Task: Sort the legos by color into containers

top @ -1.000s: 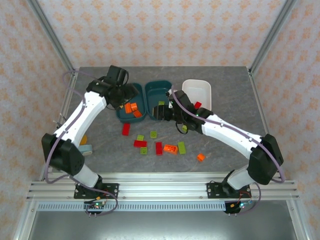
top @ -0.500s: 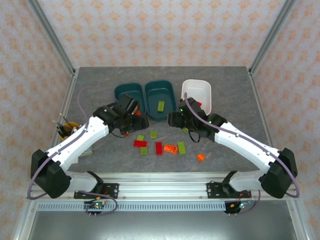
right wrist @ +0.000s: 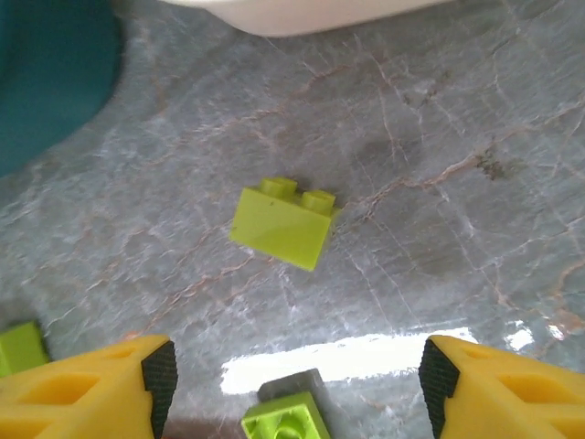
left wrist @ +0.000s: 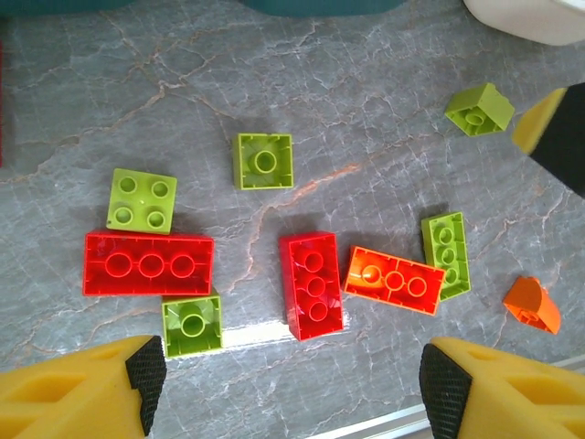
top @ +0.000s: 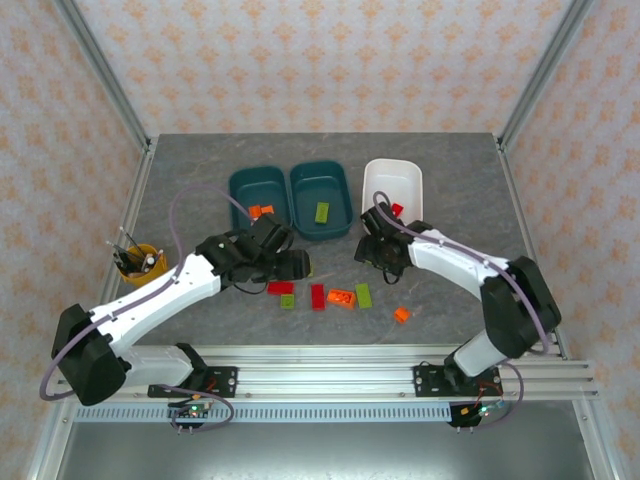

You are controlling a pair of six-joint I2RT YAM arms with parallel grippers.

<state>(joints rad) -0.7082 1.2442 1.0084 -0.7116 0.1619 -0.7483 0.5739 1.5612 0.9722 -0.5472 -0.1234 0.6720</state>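
My left gripper [left wrist: 294, 377] hangs with its fingers [left wrist: 82, 389] spread wide and nothing between them, over the loose legos on the grey table [left wrist: 366, 64]. Closest ahead lie a long red brick [left wrist: 148, 264] with a green square [left wrist: 142, 199] and another green square [left wrist: 192, 323] touching its 2 long sides, and another long red brick [left wrist: 311, 284]. Beyond those I count 2 orange: an orange oblong [left wrist: 395, 280] touching a green oblong [left wrist: 445, 254], and a small orange piece [left wrist: 532, 304] further right. That makes 5 green, 3 red and 2 orange here.

My right gripper [right wrist: 297, 380] is likewise open and empty. A tipped green brick [right wrist: 281, 226] lies on its side ahead of it, short of the white bin [right wrist: 302, 14].

From above, 3 bins stand in a row: the left teal bin [top: 250, 190] holds orange, the middle teal bin [top: 318, 185] 1 green, the white 1 red. A yellow pen cup [top: 137, 262] stands well to the left
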